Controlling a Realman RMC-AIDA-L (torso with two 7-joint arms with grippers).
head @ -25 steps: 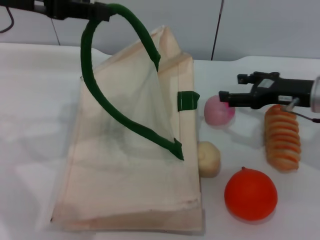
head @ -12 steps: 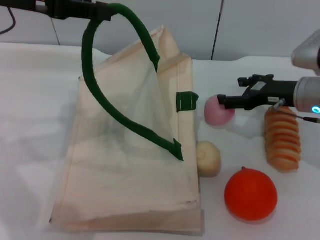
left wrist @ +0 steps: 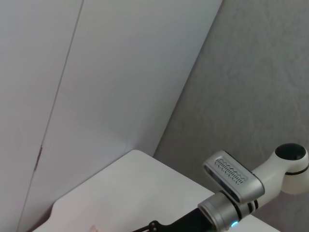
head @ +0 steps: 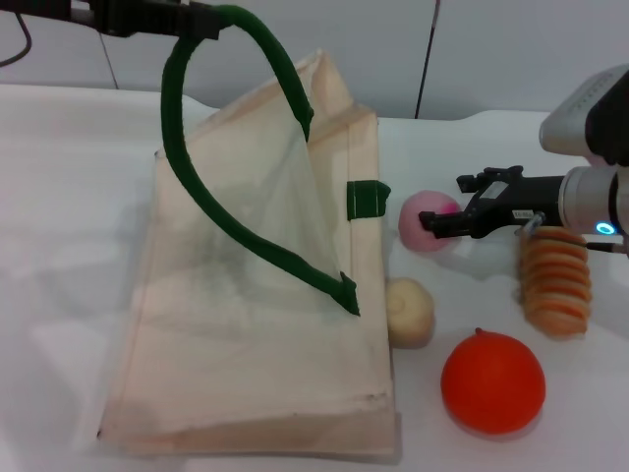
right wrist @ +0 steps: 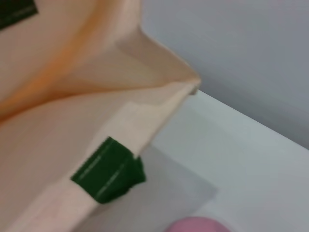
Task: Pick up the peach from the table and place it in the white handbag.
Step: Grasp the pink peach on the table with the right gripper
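Observation:
The peach (head: 423, 211), pale pink, lies on the white table just right of the white handbag (head: 256, 324). The handbag is a large cream tote with dark green handles. My left gripper (head: 192, 22) is at the top left, shut on one green handle (head: 182, 147) and holding it up, so the bag's mouth gapes. My right gripper (head: 442, 203) reaches in from the right. It is open and low, with a fingertip against the peach's right side. The right wrist view shows the bag's edge (right wrist: 145, 125), a green handle tab (right wrist: 108, 169) and the top of the peach (right wrist: 198, 225).
A cream-yellow ball (head: 411, 311) lies against the bag's right edge. A big orange-red fruit (head: 492, 382) sits at the front right. A ribbed orange spiral piece (head: 555, 280) lies under my right arm. The left wrist view shows the wall and my right arm (left wrist: 231, 193).
My right gripper has dropped lower and come down around the peach's right side. The left gripper and the bag have not moved.

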